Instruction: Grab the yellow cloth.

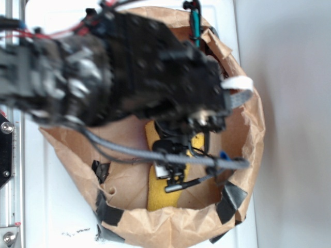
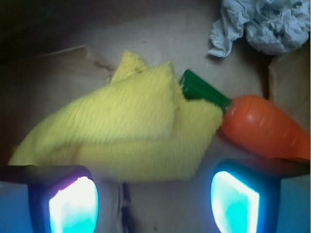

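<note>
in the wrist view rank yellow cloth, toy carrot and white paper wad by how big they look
1. yellow cloth, clearly largest
2. toy carrot and white paper wad: look similar; both are cut off by the frame edge, so unranked

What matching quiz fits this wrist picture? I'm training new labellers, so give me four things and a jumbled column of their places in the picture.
Things:
1. yellow cloth
2. toy carrot
3. white paper wad
4. gripper

Places:
A. top right corner
B. bottom edge, fingers apart
C. centre, folded
D. right side, green top touching the cloth

Pairs: 1-C, 2-D, 3-A, 4-B
</note>
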`<control>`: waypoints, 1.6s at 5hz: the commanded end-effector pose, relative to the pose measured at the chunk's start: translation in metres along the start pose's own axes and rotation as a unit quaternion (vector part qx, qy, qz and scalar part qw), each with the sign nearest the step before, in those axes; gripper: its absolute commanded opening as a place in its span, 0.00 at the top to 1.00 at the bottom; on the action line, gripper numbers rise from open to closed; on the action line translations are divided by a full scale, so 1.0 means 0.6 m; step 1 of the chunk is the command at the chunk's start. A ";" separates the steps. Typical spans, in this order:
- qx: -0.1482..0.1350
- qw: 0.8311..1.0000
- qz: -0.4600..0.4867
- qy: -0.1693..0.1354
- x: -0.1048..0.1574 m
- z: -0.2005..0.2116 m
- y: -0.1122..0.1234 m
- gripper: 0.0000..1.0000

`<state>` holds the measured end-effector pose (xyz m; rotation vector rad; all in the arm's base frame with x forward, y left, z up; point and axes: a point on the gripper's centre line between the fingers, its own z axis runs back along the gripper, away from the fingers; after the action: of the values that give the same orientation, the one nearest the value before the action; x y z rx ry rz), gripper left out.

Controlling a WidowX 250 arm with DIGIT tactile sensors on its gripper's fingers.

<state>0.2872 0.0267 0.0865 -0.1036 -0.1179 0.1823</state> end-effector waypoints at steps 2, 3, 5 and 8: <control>0.032 0.998 0.000 -0.052 0.011 -0.018 -0.031 0.00; 0.021 0.997 0.017 -0.066 0.020 -0.016 -0.036 0.00; -0.010 0.997 0.049 -0.057 0.050 0.013 -0.040 0.00; -0.047 0.994 0.086 -0.052 0.076 0.051 -0.026 0.00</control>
<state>0.3219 0.0126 0.1012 -0.1944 -0.1493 0.3439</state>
